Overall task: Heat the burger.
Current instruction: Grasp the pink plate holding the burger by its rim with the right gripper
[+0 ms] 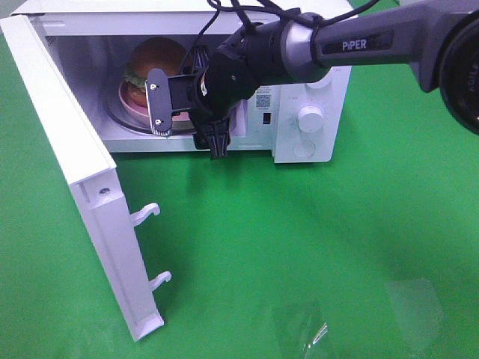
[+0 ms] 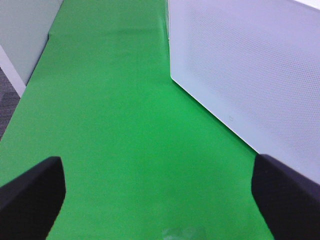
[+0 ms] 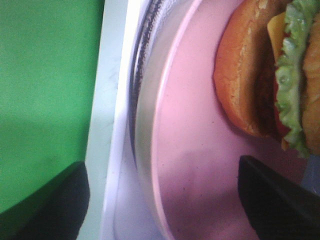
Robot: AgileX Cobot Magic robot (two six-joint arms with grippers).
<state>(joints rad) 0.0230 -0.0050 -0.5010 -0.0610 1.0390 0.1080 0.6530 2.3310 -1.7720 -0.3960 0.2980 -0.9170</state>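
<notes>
The right arm's wrist (image 1: 224,75) covers the lower right of the burger (image 1: 153,63) inside the open microwave (image 1: 299,142), and most of the pink plate (image 1: 131,101) beneath it. The right wrist camera cuts the burger off at the picture's edge, showing only part of a bun, lettuce and cheese; the plate runs out of frame too, and the whole close view is soft. Only the blurred dark tips of the right gripper (image 3: 160,200) enter that picture. The left gripper (image 2: 160,195) likewise shows just two dark corners, with the microwave's perforated side cropped. The markings around the microwave's knob (image 1: 309,118) are too small to read.
</notes>
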